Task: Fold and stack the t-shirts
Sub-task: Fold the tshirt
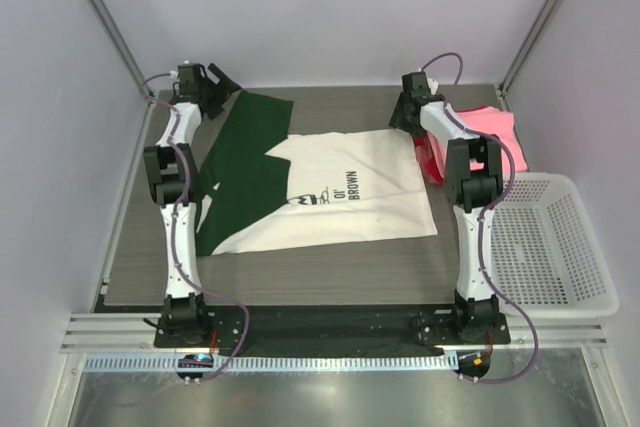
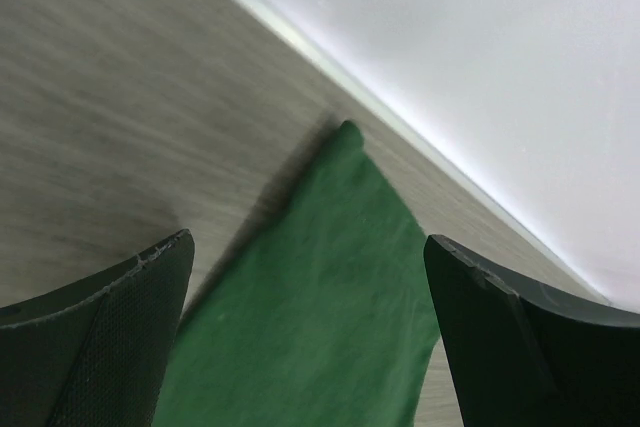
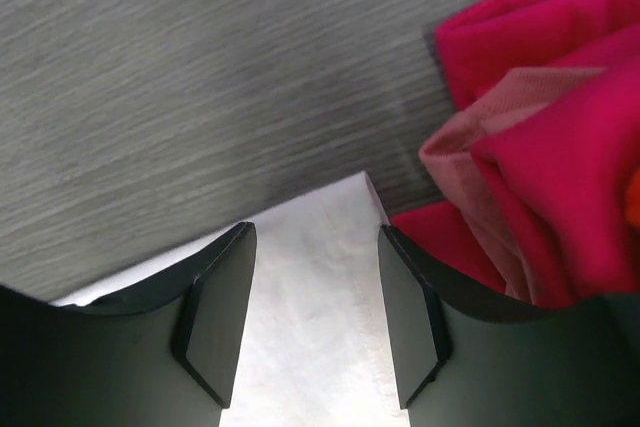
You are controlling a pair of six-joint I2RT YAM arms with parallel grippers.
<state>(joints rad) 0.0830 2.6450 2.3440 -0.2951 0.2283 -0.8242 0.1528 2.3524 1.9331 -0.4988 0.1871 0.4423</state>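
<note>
Table (image 1: pixel 300 272): grey wood grain.

Cream-white t-shirt (image 1: pixel 340 192): flat at frame centre, long axis left-right, green shoulders left, hem right.

Folded stack (image 1: pixel 485 127): pink and red, upper right, touching hem end.

Upper long edge is one to grab, judging by the arms. Each arm sits over its own end.

Left gripper (image 1: pixel 226 85): upper left, fingers spread wide, empty. Green sleeve (image 2: pixel 330 307) tip lies between them, apart from both.

Right gripper (image 1: pixel 404 119): upper right, jaws part-spread, not pinching. Hem corner (image 3: pixel 325 247) flat between fingers.
</note>
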